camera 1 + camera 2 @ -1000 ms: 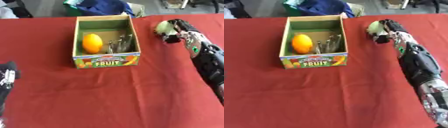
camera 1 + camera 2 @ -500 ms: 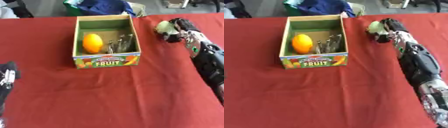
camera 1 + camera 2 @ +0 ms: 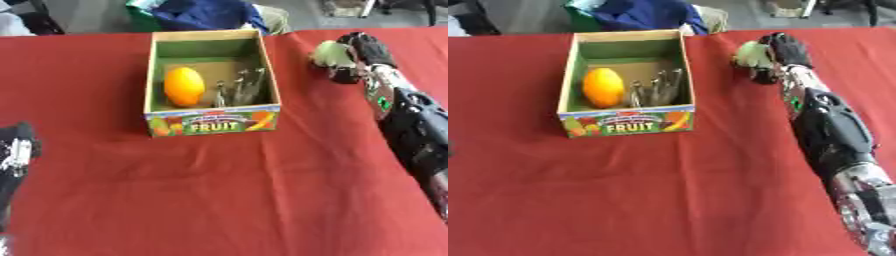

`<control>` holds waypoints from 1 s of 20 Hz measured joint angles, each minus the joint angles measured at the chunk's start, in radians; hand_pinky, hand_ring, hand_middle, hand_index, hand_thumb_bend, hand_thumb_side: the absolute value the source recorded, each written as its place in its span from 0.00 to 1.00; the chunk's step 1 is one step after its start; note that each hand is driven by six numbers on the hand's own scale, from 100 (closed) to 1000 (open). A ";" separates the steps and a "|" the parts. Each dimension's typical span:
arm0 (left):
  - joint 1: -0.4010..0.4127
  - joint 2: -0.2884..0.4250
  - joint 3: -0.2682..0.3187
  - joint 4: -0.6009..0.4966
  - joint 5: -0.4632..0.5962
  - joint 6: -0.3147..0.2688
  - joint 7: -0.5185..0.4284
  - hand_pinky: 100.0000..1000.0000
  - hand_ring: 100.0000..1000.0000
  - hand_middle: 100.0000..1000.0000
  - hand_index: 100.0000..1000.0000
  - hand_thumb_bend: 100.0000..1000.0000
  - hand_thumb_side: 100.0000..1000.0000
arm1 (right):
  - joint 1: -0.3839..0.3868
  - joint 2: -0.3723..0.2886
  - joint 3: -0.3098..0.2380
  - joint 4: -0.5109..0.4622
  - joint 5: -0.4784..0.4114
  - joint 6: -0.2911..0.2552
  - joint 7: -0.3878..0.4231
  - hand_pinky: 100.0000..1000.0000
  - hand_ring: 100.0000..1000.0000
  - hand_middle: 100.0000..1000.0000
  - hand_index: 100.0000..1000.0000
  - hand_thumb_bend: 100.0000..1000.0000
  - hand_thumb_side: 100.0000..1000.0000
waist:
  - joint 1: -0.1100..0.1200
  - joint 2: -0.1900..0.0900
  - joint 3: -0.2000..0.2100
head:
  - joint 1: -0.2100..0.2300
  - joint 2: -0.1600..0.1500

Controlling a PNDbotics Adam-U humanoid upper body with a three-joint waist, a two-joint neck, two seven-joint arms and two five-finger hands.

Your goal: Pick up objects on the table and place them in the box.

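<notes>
the box (image 3: 213, 121) sits toward the far middle of the red table (image 3: 219, 200), its front panel reading fruit, and it already has cargo: an orange fruit (image 3: 184, 86) lies in the left half, and a cluster of grey metal-looking pieces (image 3: 240, 88) stands beside it in the right half, too indistinct to name. so part of the job looks done. over to the right of the box, well apart from its wall, the right hand (image 3: 785, 50) is out at the end of its long black arm, and its fingers are curled round a pale green object (image 3: 752, 54) that shows just on the box side of the hand; whether that object is lifted clear of the cloth or touching it cannot be told. that is the piece in play, and what remains for it, by the look of things, is the carry leftward over the box's right wall and a release into the space above the grey pieces or next to the fruit. the left hand (image 3: 16, 150) shows at the left edge low down, dark and idle, and how its fingers are set cannot be told. no other loose item shows on the cloth in either view, so this may well be the last one to go in.
</notes>
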 measured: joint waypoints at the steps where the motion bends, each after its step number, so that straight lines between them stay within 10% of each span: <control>1: 0.000 0.000 0.000 0.000 0.000 0.000 0.000 0.56 0.54 0.49 0.58 0.21 0.47 | 0.000 0.000 0.001 -0.008 -0.003 -0.009 -0.018 0.10 0.05 0.03 0.09 0.00 0.11 | -0.002 0.000 0.000 | 0.000 0.000; 20: 0.000 0.000 0.000 0.000 0.000 -0.003 -0.001 0.57 0.54 0.49 0.58 0.21 0.47 | -0.103 0.097 0.084 -0.221 -0.114 -0.160 0.056 0.13 0.04 0.02 0.08 0.00 0.13 | -0.019 -0.009 0.010 | -0.004 -0.005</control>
